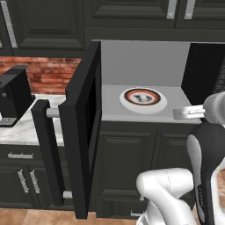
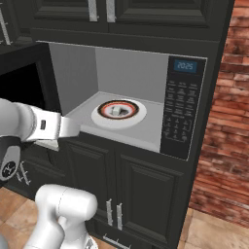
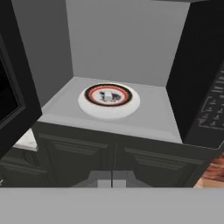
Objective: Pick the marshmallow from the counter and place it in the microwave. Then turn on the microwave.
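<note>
Hand view puts the gripper [image 3: 112, 183] nearest of all, low in the picture and just outside the oven's front edge, its two grey fingertips pressed together with no gap between them and nothing caught there, so the claw is clenched and empty. From the right base view the same gripper [image 2: 68, 127] hangs at the left front lip of the cavity, apart from the turntable. Beyond it the microwave [image 2: 187, 104] stands open: its door [image 1: 79, 127] is swung wide toward the left, the black bar handle [image 1: 52, 113] facing out. On the grey floor inside rests the red-ringed turntable [image 3: 109, 101], and the marshmallow [image 3: 106, 95] sits near its middle, a small pale cube, upright as far as can be told. Off to the far left the counter [image 1: 24, 127] carries a small black coffee machine [image 1: 13, 94]. Judging from this, the placing step looks done and the second half of the task is in hand. The next move probably calls for reaching the door's outer edge and pushing it closed without knocking the turntable, then bringing the closed fingertips across to the keypad [image 2: 179, 114] on the right side and pressing the start key, which is too small to pick out.
</note>
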### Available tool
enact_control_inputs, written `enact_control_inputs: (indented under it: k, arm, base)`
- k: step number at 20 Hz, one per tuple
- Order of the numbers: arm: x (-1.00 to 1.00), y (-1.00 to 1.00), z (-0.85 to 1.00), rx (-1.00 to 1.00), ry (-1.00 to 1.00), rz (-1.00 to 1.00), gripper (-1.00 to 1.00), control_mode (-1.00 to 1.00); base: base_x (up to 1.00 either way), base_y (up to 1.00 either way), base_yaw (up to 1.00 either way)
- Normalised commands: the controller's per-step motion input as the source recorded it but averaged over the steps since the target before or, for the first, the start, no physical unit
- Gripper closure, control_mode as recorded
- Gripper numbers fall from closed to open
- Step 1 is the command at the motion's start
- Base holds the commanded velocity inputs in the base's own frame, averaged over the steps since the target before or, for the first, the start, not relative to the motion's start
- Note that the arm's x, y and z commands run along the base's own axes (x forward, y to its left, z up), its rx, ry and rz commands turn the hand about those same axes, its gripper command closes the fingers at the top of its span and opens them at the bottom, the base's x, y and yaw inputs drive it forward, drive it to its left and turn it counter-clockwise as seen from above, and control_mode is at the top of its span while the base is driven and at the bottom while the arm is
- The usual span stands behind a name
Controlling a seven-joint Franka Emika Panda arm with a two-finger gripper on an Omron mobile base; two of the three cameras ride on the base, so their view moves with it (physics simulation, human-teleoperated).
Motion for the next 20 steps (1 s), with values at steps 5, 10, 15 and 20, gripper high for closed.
enact_control_inputs:
  k: [5,10,15,20]
  arm:
    - [-0.43,0.14,0.17,0.00,-0.03,0.00,1.00,-1.00]
    - [-0.44,0.14,0.10,0.00,0.00,0.00,1.00,-1.00]
    - [-0.43,0.16,0.08,0.00,0.00,0.00,1.00,-1.00]
    - [-0.41,0.18,0.06,0.00,0.00,0.00,1.00,-1.00]
  base:
    - [0.00,0.00,0.00]
    - [0.00,0.00,0.00]
    - [0.00,0.00,0.00]
    - [0.00,0.00,0.00]
